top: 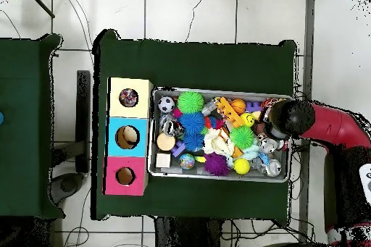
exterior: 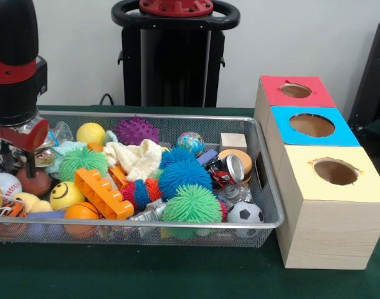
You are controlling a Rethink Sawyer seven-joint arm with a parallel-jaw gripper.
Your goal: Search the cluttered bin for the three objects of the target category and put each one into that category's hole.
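Silver mesh bin (exterior: 265, 187) on green table (exterior: 146, 274), packed with toys. Gripper (exterior: 15, 159) low over bin's end farthest from boxes, tips among clutter; opening cannot be told. No spotted cloths made out in bin; cream cloth (exterior: 137, 159) shows mid-bin, pale blue cloth nearer gripper. Yellow-surround hole (exterior: 335, 171) on wooden box (exterior: 321, 230) beside bin; overhead, something spotted inside it.
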